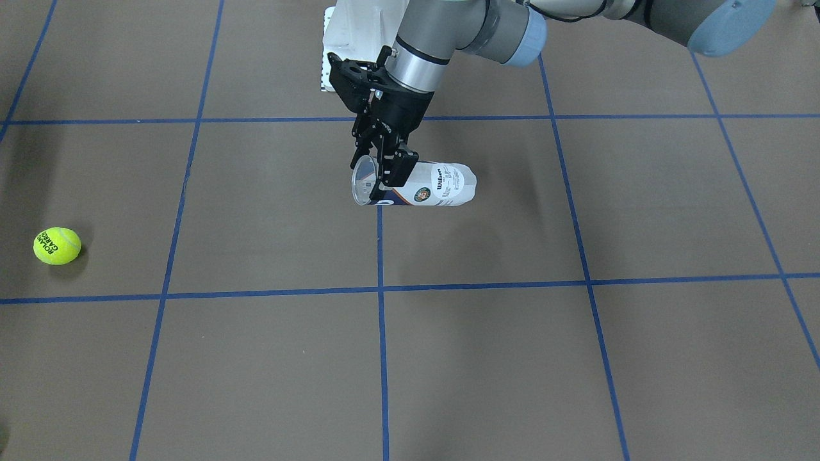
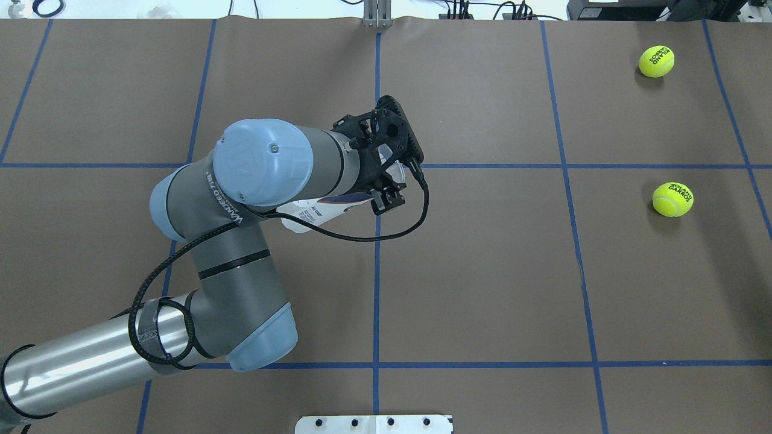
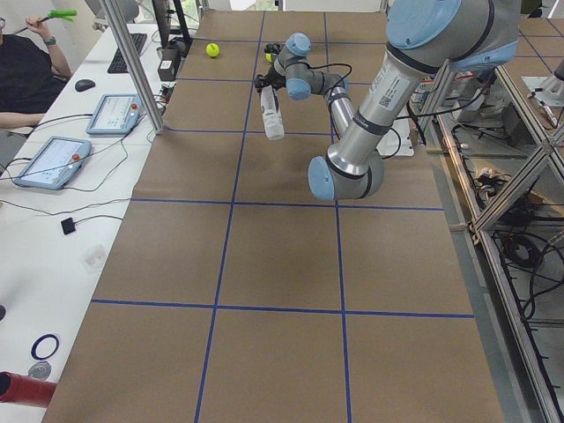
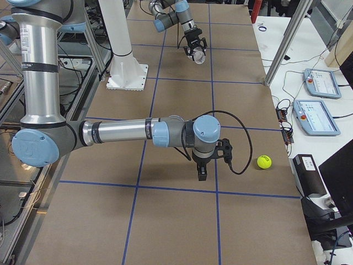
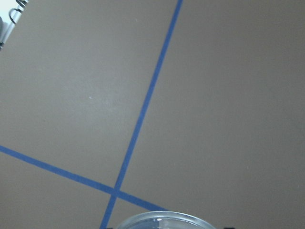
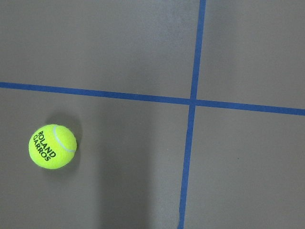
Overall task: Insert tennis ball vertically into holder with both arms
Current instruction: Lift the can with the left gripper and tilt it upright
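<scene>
Clear plastic holder (image 1: 442, 186) clamped sideways in left gripper (image 1: 388, 175); right gripper (image 4: 202, 173), open.

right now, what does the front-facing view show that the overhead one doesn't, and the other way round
Only the exterior front-facing view shows the holder's open mouth, silver rim and Wilson label, with the left gripper closed on it near the rim.

Only the overhead exterior view shows a second tennis ball, farther from the robot, and the left arm's elbow and forearm.

Both show the left gripper, the holder (largely hidden under the wrist from overhead), the nearer tennis ball and the blue-taped table.
</scene>
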Controlling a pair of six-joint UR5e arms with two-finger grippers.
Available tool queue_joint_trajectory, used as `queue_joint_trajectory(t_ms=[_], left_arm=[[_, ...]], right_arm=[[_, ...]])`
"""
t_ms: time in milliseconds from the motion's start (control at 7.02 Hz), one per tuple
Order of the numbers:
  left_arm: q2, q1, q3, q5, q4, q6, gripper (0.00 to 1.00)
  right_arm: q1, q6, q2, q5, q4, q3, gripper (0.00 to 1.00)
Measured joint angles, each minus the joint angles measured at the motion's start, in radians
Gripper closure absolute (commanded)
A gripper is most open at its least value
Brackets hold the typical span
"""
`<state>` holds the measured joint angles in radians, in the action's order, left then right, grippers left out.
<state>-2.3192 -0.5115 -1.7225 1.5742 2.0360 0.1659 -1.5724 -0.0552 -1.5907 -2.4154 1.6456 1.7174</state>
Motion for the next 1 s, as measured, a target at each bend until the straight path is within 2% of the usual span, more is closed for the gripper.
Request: queue_joint_trajectory(t_ms=[285,427,712,854,997], left_arm=[[0.016,0.002,0.014,-0.174,0.302,0.165,0.61],[0.024,0.011,0.06,-0.289,0.492,0.207,0.66],[0.015,0.034,0.275,-0.469,0.896,0.23,0.69],[-0.002,0.048,0.389,-0.541,1.051,0.23,0.69],[-0.011,0.056,0.456,-0.59,1.138,0.229,0.69]], right_arm=[[0.0,0.0,0.001,-0.001,0.0,0.004,0.0],[0.0,0.0,0.002,-0.001,0.002,0.006,0.0],[0.0,0.0,0.005,-0.001,0.005,0.009,0.0],[0.0,0.0,0.006,-0.001,0.005,0.011,0.0],[0.0,0.0,0.007,-0.001,0.006,0.014,0.0]])
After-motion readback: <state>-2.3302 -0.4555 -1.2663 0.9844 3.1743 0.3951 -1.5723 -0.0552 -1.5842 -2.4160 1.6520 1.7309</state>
